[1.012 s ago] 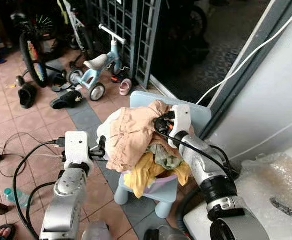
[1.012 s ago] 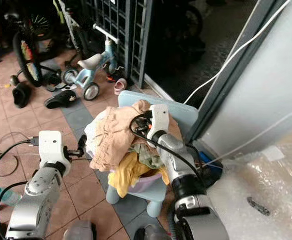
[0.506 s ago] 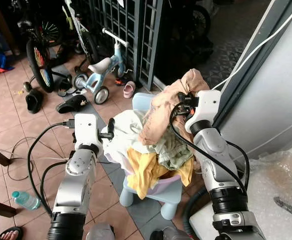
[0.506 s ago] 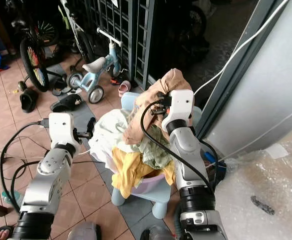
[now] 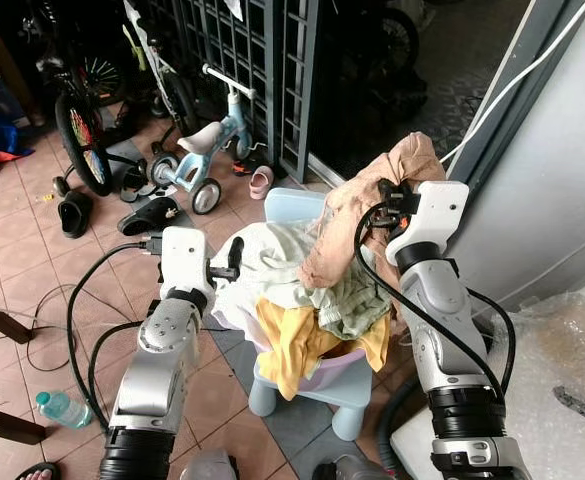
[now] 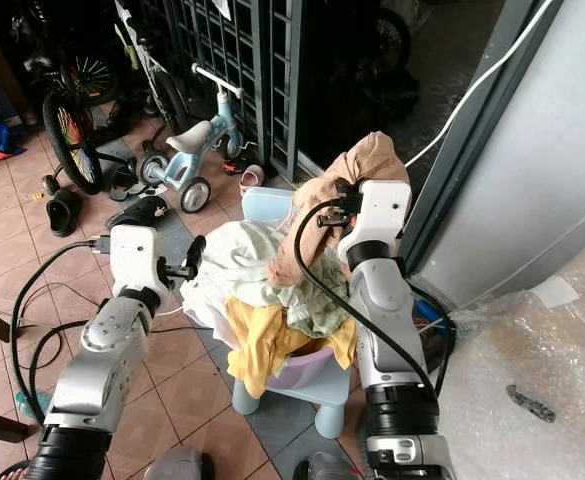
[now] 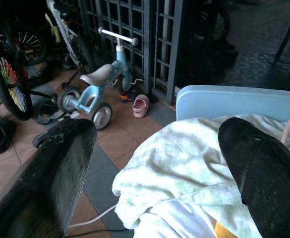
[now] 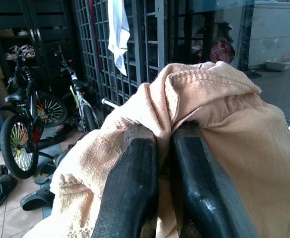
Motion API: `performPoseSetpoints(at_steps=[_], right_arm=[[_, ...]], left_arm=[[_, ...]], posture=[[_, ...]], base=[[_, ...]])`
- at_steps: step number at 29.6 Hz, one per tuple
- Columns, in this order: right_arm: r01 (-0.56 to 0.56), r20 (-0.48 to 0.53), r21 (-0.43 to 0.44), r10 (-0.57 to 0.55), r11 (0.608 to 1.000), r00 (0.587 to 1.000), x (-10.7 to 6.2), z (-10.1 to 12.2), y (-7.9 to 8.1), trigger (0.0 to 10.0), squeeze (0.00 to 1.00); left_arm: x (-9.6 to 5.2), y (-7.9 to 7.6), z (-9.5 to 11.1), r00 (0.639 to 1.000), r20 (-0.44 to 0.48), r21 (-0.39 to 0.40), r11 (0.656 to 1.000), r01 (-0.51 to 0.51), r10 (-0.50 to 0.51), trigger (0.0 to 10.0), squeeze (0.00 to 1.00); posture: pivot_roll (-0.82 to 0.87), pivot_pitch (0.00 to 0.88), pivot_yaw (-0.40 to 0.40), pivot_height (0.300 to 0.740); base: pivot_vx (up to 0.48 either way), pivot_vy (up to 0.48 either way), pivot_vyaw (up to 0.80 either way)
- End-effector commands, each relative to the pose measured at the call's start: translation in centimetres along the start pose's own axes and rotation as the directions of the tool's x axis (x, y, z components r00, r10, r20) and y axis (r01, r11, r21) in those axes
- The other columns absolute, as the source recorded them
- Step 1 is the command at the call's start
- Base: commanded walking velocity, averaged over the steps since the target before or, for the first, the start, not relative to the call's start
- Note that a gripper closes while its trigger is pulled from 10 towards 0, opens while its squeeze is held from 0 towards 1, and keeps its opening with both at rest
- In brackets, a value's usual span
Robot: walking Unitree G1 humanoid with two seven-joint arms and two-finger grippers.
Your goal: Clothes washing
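Tiled floor (image 5: 22,250), reddish with a grey strip running under the chair. Grey wall (image 5: 562,190) on the right, a white cable across it; dark metal gate (image 5: 262,70) behind.

Bicycle (image 5: 77,135) stands at far left by the gate. Blue balance bike (image 5: 207,150) beside it, white seat and handlebar. Bubble wrap (image 5: 562,380) covers the surface at lower right.

Light blue chair (image 5: 302,300) stands mid-scene, its backrest toward the gate. On its seat a lilac basin (image 5: 327,365), heaped with laundry. Pile (image 5: 302,300): white cloth (image 7: 184,168) on the left side, yellow garment (image 5: 292,345) hanging over the front rim, pale green piece (image 5: 347,300) in the middle.

Peach garment (image 5: 357,215): lifted above the pile on its right side, top bunched, lower part hanging down and touching the pile. Right gripper (image 8: 163,163) is clamped on a fold of it; fingers (image 8: 135,183) nearly together with the cloth pinched between. Right arm reaches up from below, black cable looped along it.

Left gripper (image 7: 154,163) is level with the left edge of the pile, fingers spread wide, nothing between them. One finger (image 7: 254,158) lies over the white cloth; contact cannot be told.

Small items on the floor: black sandals (image 5: 147,212) near the balance bike, black shoes (image 5: 72,210) by the bicycle wheel, a pink shoe (image 5: 261,181) by the gate, a water bottle (image 5: 62,408) at lower left, black cables (image 5: 32,310) lying loose on the tiles.
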State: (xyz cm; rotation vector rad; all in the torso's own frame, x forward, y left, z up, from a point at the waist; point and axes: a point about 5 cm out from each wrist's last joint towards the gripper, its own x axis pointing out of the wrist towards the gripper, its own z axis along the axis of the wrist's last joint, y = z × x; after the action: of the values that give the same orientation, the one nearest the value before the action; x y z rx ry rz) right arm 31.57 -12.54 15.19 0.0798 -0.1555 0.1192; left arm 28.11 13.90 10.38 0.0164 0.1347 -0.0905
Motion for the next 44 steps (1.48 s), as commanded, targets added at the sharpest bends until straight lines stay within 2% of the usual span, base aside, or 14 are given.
performPoseSetpoints(at_steps=[1,2,4,10,27,35,38,44], right_arm=[[-0.025,0.071,-0.014,0.026,1.0,0.997,0.5,1.8,0.8,0.0,0.0],[-0.031,0.073,-0.015,0.032,0.999,0.997,0.6,2.0,0.9,10.0,0.0],[-0.044,0.074,-0.019,0.045,0.999,0.996,1.0,2.2,1.1,10.0,0.0],[-0.05,0.079,-0.01,0.051,0.999,0.996,1.0,2.5,1.3,10.0,0.0],[-0.05,0.062,-0.01,0.05,0.999,0.997,0.6,2.4,1.2,10.0,0.0],[-0.063,0.08,-0.018,0.064,0.998,0.995,1.1,2.9,1.5,10.0,0.0],[-0.058,0.086,-0.026,0.06,0.998,0.994,1.2,3.0,1.3,10.0,0.0],[-0.043,0.094,-0.039,0.046,0.998,0.994,1.0,3.1,1.0,10.0,0.0]], left_arm=[[-0.2,0.2,0.4,1.0,0.013,0.008,1.0,-0.008,0.008,10.0,0.0],[-0.3,0.2,0.4,1.0,0.012,0.007,1.0,-0.007,0.006,10.0,0.0],[-0.6,-0.4,0.1,1.0,0.0,0.008,1.0,0.02,-0.02,10.0,0.0],[-0.8,-0.7,-0.4,1.0,-0.016,0.001,1.0,0.022,-0.022,10.0,0.0],[-1.2,-0.6,-0.5,0.999,-0.032,0.005,1.0,0.025,-0.025,10.0,0.0],[-1.4,-0.1,0.1,1.0,-0.002,-0.02,1.0,0.023,-0.023,10.0,0.0],[-1.5,-0.1,0.1,0.999,0.009,-0.053,0.997,0.047,-0.047,10.0,0.0],[-1.3,-0.6,0.5,0.996,0.028,-0.062,0.995,0.081,-0.079,10.0,0.0]], posture=[[-0.02,0.0,0.01,0.74],[-0.02,0.0,0.01,0.74],[-0.02,0.0,0.007,0.74],[-0.03,0.0,0.003,0.74],[-0.03,0.001,0.002,0.74],[-0.03,0.0,-0.007,0.74],[-0.03,0.0,-0.007,0.74],[-0.04,0.0,0.003,0.74]], base=[[0.0,0.0,0.0],[0.0,0.0,0.0],[0.0,0.0,-0.62],[-0.201,0.0,-0.8],[-0.281,0.0,-0.8],[0.0,0.0,-0.8],[0.0,0.0,-0.8],[0.042,0.0,-0.8]])
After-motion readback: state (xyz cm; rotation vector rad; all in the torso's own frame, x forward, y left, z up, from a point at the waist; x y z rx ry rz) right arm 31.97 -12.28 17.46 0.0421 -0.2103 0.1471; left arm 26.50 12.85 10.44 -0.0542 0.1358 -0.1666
